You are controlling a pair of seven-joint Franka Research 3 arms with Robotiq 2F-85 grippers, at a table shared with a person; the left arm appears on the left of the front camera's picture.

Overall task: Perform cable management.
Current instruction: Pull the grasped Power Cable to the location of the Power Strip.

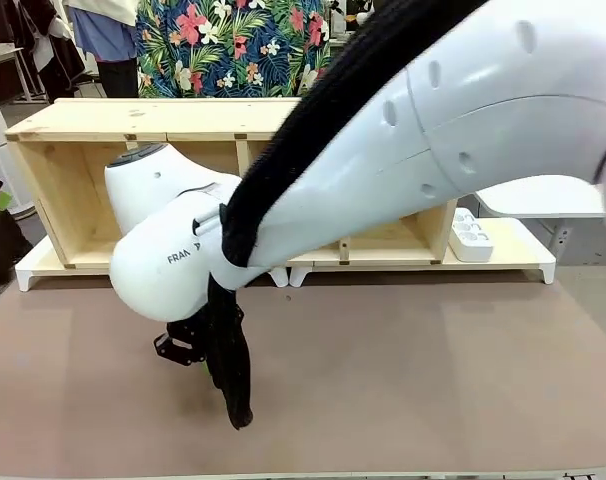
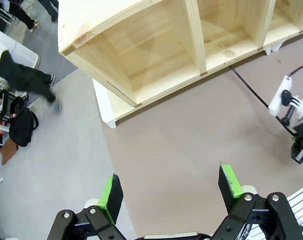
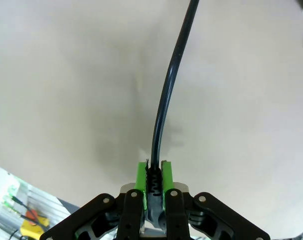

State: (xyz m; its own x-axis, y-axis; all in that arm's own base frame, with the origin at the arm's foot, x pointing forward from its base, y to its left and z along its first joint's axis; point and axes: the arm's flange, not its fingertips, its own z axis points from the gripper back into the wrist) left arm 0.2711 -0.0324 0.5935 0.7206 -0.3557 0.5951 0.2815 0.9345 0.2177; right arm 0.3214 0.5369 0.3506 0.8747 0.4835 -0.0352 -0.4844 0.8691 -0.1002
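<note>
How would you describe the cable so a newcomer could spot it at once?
Start at the brown table before the wooden shelf. The right gripper is shut on the cable, a thin smooth black cord leading away over the tabletop. It is far thinner than the arm's fabric-sleeved hose hanging nearby.

Soft, even indoor light — the table (image 3: 66,75) looks washed out in the right wrist view, with a faint shadow beside the cable (image 3: 165,105); the shelf (image 2: 156,55) edges curve from lens distortion.
</note>
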